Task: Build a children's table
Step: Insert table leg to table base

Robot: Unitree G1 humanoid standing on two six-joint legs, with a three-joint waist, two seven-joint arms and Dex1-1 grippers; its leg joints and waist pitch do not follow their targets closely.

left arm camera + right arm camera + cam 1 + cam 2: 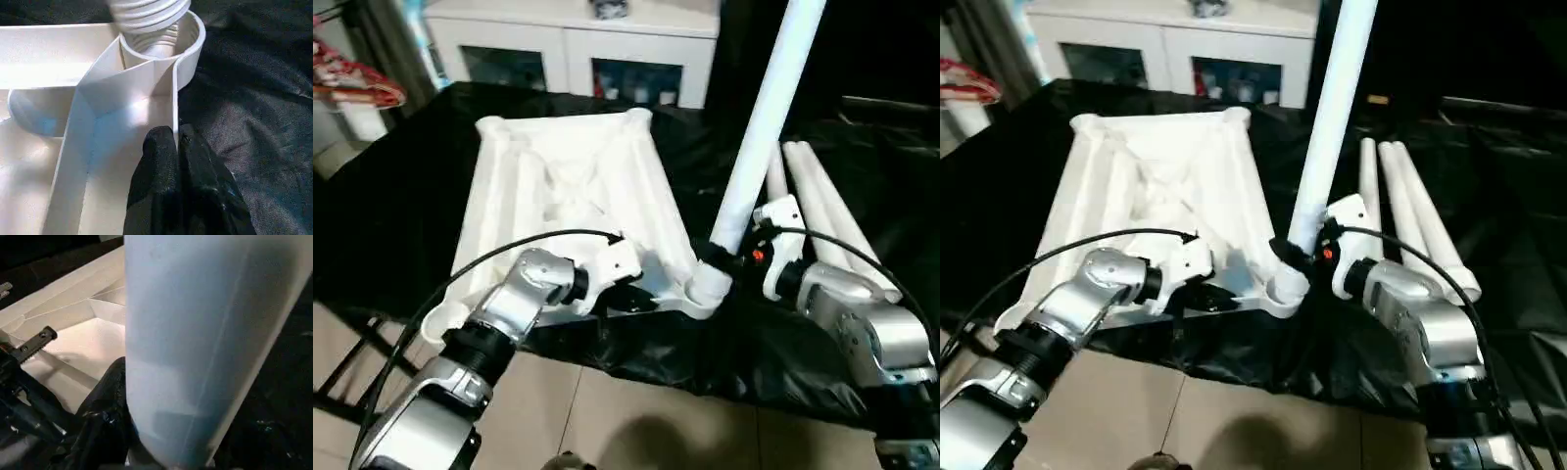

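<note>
We pinch the table top's rim (173, 105) in our left gripper (177, 139) to steady it while our right gripper (724, 257) clasps the leg (759, 127) entering the corner socket (188, 46).

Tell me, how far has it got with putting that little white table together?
Early days. The tabletop lies upside down. In hand: the first leg stands in the near corner socket, its threads still showing, gripped by the right pincer, while the left pincer clamps the top's rim. Left: three spare legs lying beside it.
</note>
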